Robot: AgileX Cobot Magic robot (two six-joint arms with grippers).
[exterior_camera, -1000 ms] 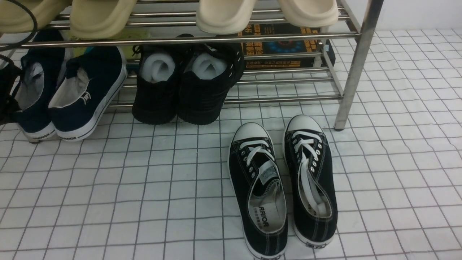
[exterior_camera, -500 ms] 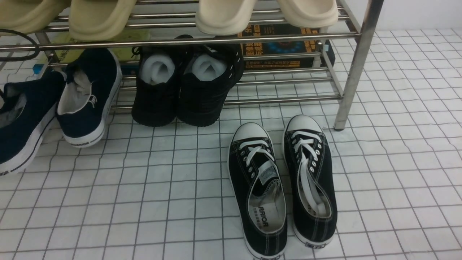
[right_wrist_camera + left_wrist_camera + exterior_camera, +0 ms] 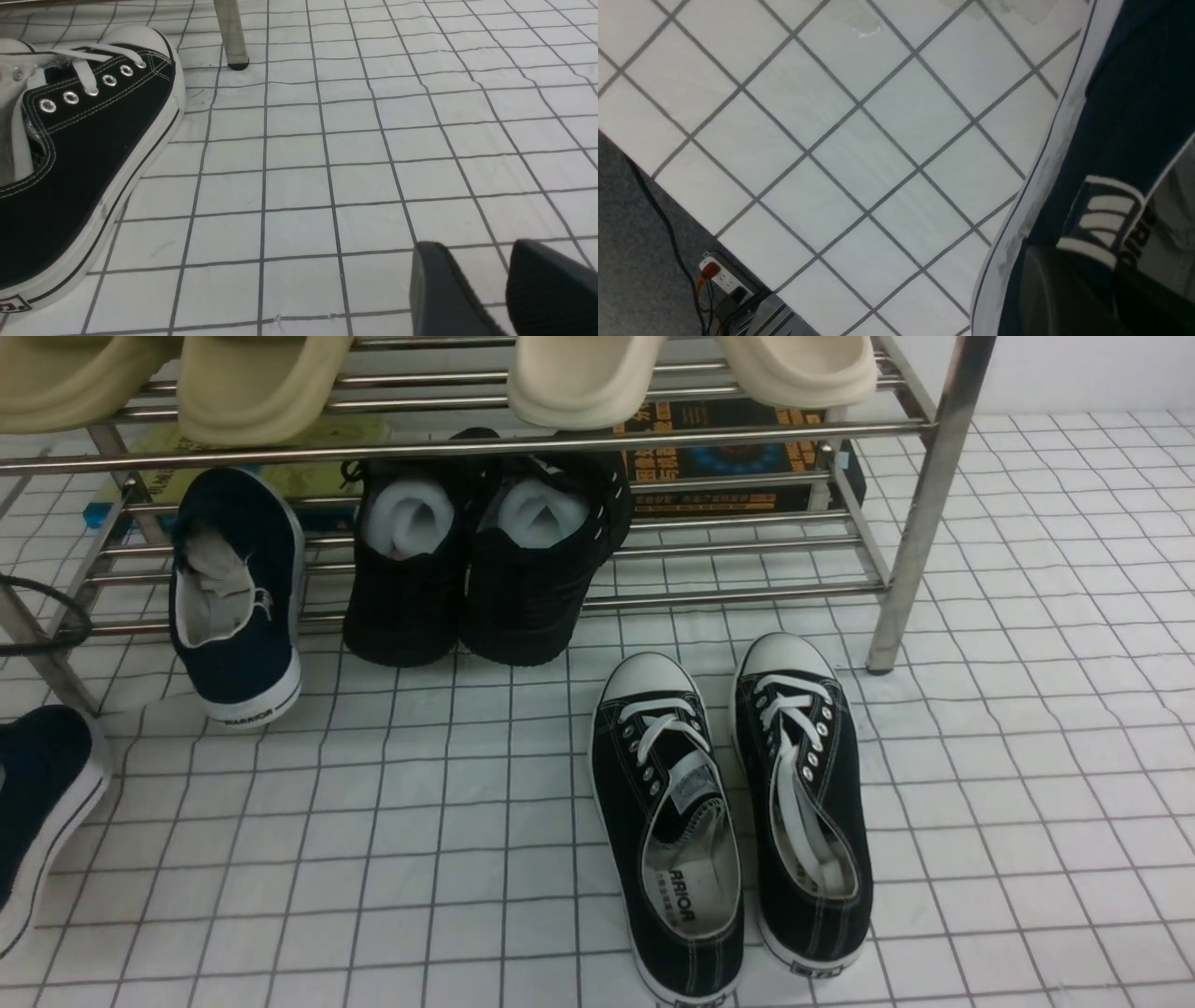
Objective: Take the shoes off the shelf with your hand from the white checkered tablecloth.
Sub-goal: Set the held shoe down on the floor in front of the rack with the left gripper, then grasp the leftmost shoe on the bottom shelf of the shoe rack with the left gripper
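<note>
Left jaws on shoe (image 3: 1125,116) — tablecloth (image 3: 859,154) edge

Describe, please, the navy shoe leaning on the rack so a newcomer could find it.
Find the steel shelf, then its lowest rods at the left. A navy slip-on leans there, heel on the checkered tablecloth. Unlike the black foam-stuffed shoes beside it, it has a white sole and pale lining.

Slip-on (image 3: 238,607) leaning on shelf (image 3: 653,429) lowest tier; other slip-on (image 3: 37,803) front-left; lace-up pair (image 3: 672,784) front-right.
</note>
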